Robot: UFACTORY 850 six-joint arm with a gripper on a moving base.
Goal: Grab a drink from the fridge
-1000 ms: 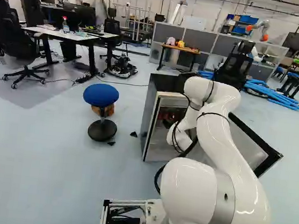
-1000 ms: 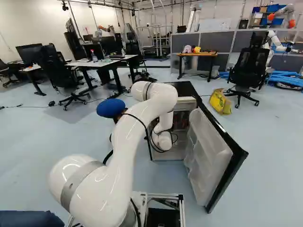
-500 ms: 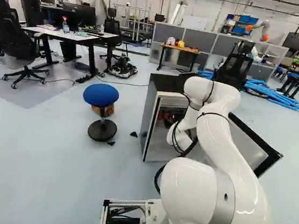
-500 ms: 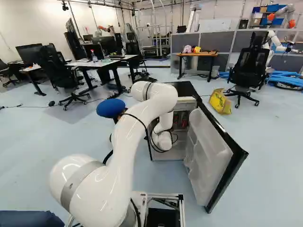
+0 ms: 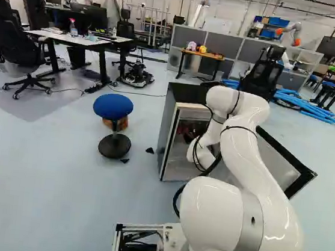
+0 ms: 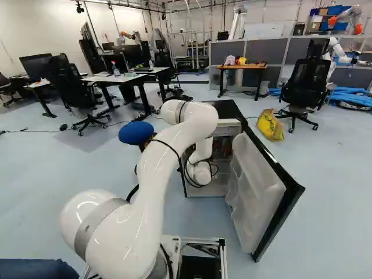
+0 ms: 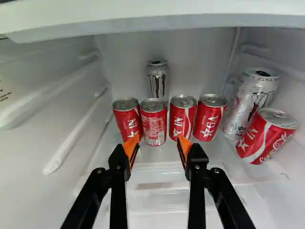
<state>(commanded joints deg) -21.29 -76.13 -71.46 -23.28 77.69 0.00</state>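
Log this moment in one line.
fridge door: open | claw: open, empty | ahead: four red cans in a row | behind row: silver can | drink: not yet grabbed

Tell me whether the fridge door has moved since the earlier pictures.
No. In the right base view, the fridge door stands just as far open against the fridge cabinet as before, with no visible swing either way.

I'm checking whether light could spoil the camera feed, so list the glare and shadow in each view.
Left base view: white glare on the arm, shadow inside the fridge; right base view: glints on the arm again, a grey shadow on the floor near the desk; wrist view: bright interior, mild glints on the red cans, none hidden by glare.
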